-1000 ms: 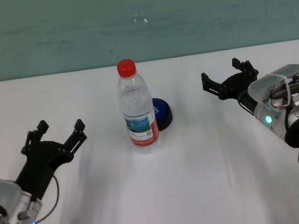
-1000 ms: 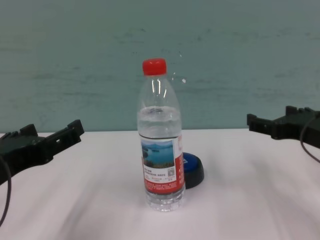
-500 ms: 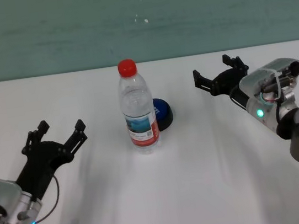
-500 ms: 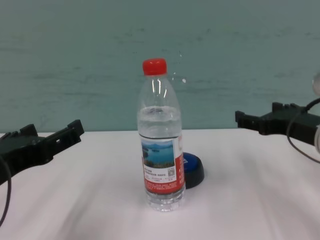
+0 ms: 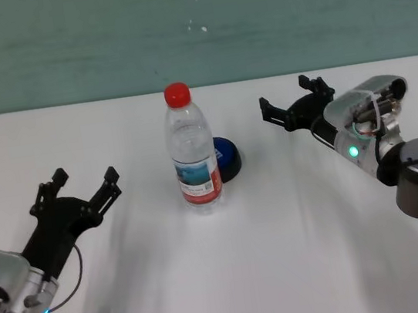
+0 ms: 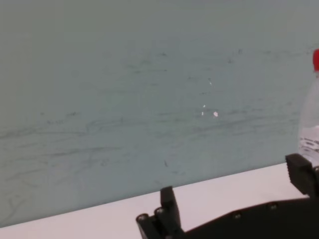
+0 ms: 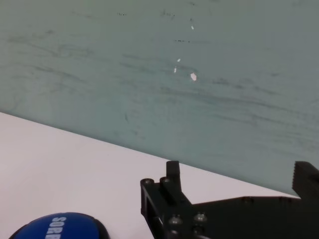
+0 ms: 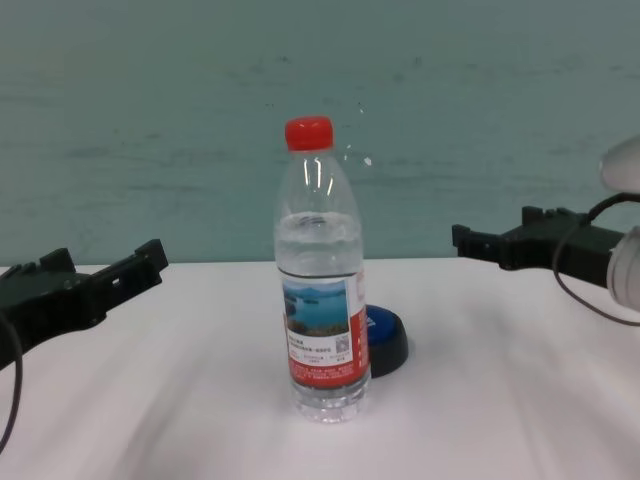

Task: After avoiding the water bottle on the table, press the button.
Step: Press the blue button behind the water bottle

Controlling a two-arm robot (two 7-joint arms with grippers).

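Plain white tabletop (image 5: 285, 255), wide, runs back to a teal-green scuffed wall (image 5: 191, 27). Near left: left claw (image 5: 74, 192) parked above the tabletop, fingers spread wide, holding nothing, same spot as in both earlier frames. Centre: water bottle (image 5: 192, 149) upright, red cap on, lake-and-red-band label facing the robot. The button (image 5: 226, 158), blue dome on a black base, sits just behind the bottle to its right, partly hidden by it; can't tell if they touch. Bottle and button unmoved. Farther right: right claw (image 5: 290, 104) above the tabletop, fingers wide apart, empty, pointing toward the back wall, well clear of the button. Change vs 1.0 s ago: right claw has shifted steadily left toward the centre and slightly farther back; right wrist view now catches the button's blue top at its edge.
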